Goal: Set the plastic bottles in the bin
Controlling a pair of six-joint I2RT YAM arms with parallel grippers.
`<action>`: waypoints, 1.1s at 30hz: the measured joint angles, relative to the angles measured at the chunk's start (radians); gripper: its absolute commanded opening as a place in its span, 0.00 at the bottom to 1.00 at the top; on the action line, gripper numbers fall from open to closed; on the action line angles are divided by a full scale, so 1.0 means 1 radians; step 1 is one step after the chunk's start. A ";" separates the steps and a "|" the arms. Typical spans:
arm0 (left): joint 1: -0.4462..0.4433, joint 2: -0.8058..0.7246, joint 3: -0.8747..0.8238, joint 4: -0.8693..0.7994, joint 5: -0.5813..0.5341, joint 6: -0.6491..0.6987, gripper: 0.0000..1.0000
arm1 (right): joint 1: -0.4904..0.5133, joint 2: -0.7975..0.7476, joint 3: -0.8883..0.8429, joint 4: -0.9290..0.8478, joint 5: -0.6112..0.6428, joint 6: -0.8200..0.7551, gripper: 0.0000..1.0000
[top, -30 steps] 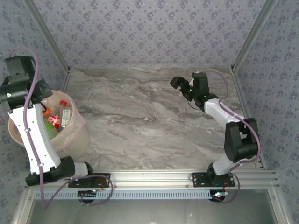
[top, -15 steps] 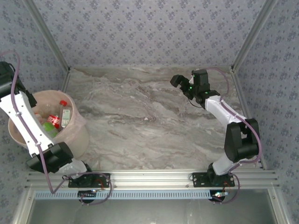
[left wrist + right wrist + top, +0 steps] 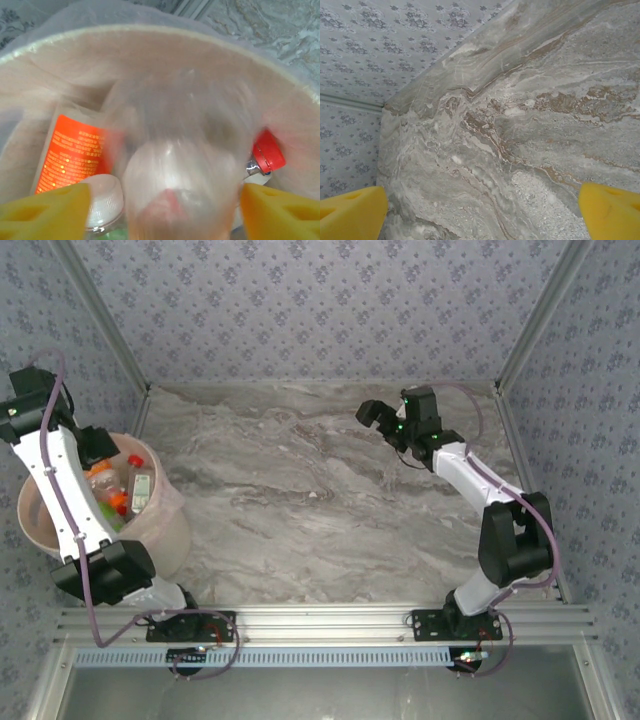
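The pale pink bin stands at the table's left edge with several plastic bottles lying in it. My left gripper hangs over its mouth. In the left wrist view that gripper is open, and a blurred clear bottle is between the yellow fingers without touching either. Below it lie an orange-labelled bottle, a white cap and a red cap, inside the bin's wall. My right gripper is open over bare marble at the far right.
The patterned walls and metal corner posts close the table at the back and sides. The bin stands hard against the left wall. Marble tabletop stretches between the bin and the right arm.
The left arm has come down over the bin and its jaws have opened, letting go of the clear bottle. The right gripper has drifted slightly left.
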 measured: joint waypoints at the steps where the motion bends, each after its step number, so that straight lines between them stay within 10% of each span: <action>1: -0.001 0.000 0.000 -0.001 0.001 -0.007 0.97 | 0.000 0.000 0.005 -0.004 0.001 -0.003 1.00; 14: -0.087 -0.039 0.048 0.059 -0.007 -0.055 0.98 | 0.004 0.000 0.018 -0.040 0.035 -0.033 1.00; 26: -0.598 -0.293 -0.209 0.591 0.089 -0.096 0.98 | -0.006 -0.208 -0.096 -0.068 0.145 -0.125 1.00; 33: -0.739 -0.274 -0.418 0.910 0.148 -0.094 0.98 | -0.069 -0.329 -0.196 -0.069 0.211 -0.191 1.00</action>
